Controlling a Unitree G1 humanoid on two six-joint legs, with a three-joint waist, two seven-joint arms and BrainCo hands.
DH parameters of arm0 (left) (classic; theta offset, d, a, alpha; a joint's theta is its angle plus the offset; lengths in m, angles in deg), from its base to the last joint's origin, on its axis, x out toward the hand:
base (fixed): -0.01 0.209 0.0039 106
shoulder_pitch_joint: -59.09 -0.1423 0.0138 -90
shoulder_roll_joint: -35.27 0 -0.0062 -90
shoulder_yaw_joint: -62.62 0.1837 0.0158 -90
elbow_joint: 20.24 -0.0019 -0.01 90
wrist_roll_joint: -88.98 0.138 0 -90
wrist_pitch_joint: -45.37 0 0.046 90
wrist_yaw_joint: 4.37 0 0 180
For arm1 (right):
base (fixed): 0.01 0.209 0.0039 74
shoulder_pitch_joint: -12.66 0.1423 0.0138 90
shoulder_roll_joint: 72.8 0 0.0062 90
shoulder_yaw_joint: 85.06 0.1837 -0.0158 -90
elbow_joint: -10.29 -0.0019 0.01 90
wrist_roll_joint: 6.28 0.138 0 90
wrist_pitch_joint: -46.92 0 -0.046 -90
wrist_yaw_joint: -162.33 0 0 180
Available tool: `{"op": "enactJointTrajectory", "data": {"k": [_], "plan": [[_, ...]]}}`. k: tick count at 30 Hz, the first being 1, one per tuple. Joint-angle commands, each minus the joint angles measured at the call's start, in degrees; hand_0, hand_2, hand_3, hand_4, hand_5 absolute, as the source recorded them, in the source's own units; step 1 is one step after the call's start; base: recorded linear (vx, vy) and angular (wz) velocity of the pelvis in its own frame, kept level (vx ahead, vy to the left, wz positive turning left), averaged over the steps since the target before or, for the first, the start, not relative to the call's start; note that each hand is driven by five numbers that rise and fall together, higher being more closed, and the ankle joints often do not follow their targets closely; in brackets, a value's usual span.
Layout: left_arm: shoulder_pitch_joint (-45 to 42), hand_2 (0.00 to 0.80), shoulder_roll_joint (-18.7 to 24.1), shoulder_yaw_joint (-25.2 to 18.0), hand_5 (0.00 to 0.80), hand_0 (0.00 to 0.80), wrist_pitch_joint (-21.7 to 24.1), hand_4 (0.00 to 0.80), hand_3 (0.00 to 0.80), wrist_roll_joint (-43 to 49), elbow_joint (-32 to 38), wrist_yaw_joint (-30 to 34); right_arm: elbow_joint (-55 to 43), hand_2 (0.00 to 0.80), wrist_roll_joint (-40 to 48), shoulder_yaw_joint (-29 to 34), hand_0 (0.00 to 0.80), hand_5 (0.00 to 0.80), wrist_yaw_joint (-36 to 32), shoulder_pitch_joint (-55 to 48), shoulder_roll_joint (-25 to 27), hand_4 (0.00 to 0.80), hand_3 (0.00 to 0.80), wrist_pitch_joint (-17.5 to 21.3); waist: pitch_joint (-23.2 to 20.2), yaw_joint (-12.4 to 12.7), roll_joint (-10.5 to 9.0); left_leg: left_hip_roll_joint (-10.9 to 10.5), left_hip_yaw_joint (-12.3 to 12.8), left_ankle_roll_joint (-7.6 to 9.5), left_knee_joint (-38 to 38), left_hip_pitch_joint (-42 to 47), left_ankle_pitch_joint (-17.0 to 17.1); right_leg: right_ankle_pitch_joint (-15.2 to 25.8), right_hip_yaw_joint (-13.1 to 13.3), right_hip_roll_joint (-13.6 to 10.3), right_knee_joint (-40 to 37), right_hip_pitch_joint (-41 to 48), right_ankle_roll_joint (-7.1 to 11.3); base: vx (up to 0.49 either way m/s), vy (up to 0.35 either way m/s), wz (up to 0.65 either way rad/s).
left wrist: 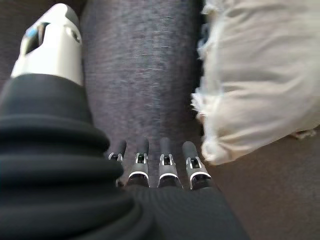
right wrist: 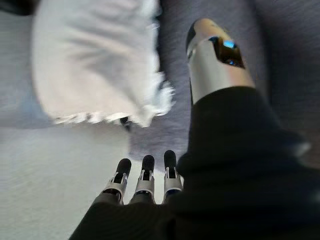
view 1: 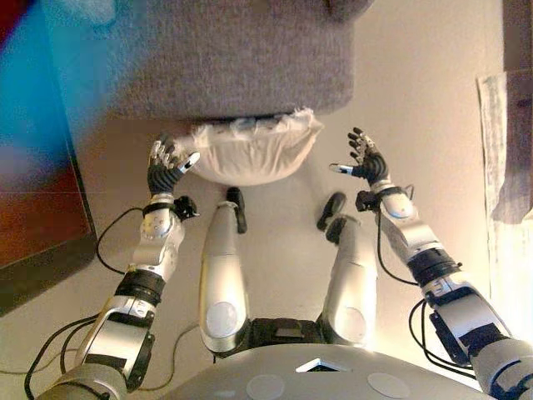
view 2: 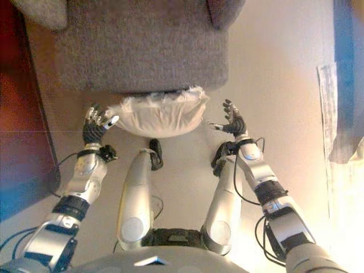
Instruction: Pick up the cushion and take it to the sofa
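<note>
Cushion (view 1: pixel 254 152) lies against sofa (view 1: pixel 225 58) base; left hand (view 1: pixel 164 169) and right hand (view 1: pixel 365 158) raised either side, fingers extended, empty.

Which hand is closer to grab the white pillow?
Probably the left hand: it sits right beside the cushion, which lies on the floor against the sofa. The right hand, also open, hangs farther off, with bare floor between. A two-handed grab may suit it.

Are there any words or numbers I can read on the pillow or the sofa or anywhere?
None can be read.
White frilly-edged cushion: plain fabric, no writing.
Grey fabric sofa: no label showing.
Left hand and right hand, both open beside the cushion: no readable marks.
Pale cloth at the floor's edge: too blurred to tell.
</note>
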Motion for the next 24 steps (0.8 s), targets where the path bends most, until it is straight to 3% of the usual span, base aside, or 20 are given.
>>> {"op": "enactJointTrajectory", "data": {"k": [1,7,10,17,24], "plan": [[3.0,0.0,-1.55,0.44,0.0,0.0,4.45,0.0,0.0,-0.56,-0.53,-0.63,-0.46,0.0,0.38,0.87,0.0,0.0,-0.65,5.29,3.55,0.0,0.0,0.61,0.05,0.09,3.29,-0.82,-3.35,-1.14,2.09,-3.38,-2.03,-1.29,6.33,-1.37,5.2,-3.04,0.91,-0.014,0.096,0.11],[4.68,0.0,-3.94,-3.61,0.0,0.0,6.93,0.0,0.0,-7.24,-3.73,-2.35,3.24,0.0,2.0,1.73,0.0,0.0,-1.96,9.36,4.69,0.0,0.0,-0.4,0.05,-0.34,5.19,-2.9,-3.96,0.06,11.54,-11.88,-5.42,-4.0,9.96,-1.17,15.31,-13.41,-0.33,0.02,0.061,0.08],[2.92,0.0,-4.31,-4.61,0.0,0.0,6.4,0.0,0.0,-5.81,-3.44,-2.04,3.02,0.0,1.72,1.88,0.0,0.0,-3.34,9.19,4.87,0.0,0.0,-0.62,0.05,-0.13,5.55,-3.42,-4.21,0.49,15.74,-15.46,-6.76,-4.97,10.99,-0.9,19.15,-17.29,-0.73,0.029,-0.006,0.07],[1.51,0.0,-5.33,-6.81,0.0,0.0,4.62,0.0,0.0,-9.84,-5.31,-5.2,5.48,0.0,2.51,1.19,0.0,0.0,-6.45,12.68,5.45,0.0,0.0,-3.32,0.04,0.23,5.86,-3.18,-4.52,0.57,20.6,-20.21,-7.32,-6.46,12.3,-0.2,23.51,-21.8,-1.39,0.046,-0.008,0.05],[1.63,0.0,-5.64,-4.45,0.0,0.0,0.33,0.0,0.0,-10.72,-6.67,2.8,6.84,0.0,1.69,0.08,0.0,0.0,-8.51,16.25,6.34,0.0,0.0,-6.57,0.03,0.32,6.1,-2.15,-4.97,0.47,24.31,-22.97,-7.27,-7.24,13.09,-0.09,26.88,-24.0,-1.87,0.037,-0.018,0.01]]}}
